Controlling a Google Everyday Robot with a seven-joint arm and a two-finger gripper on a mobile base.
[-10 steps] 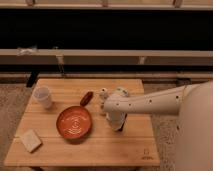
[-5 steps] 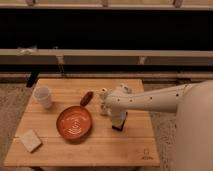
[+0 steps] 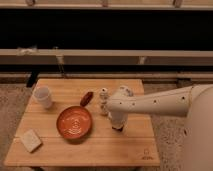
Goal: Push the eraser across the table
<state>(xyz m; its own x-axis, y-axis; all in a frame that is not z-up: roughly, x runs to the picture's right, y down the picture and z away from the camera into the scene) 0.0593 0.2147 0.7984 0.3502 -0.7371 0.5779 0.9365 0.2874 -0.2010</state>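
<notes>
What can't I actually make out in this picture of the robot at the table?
Camera view, the only one:
Eraser: not clearly seen; the gripper, down at the table right of the pan, covers that spot.
Corner logo: too small to read.
Pale object beside the pan's handle: too small to identify.
Robot body: cut off by the right edge.

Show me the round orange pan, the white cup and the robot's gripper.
round orange pan (image 3: pixel 74 122): camera view, centre of its dish.
white cup (image 3: pixel 43 96): camera view, its side wall.
gripper (image 3: pixel 117 126): camera view, its tip, down at the table (image 3: pixel 135 141) right of the pan.
</notes>
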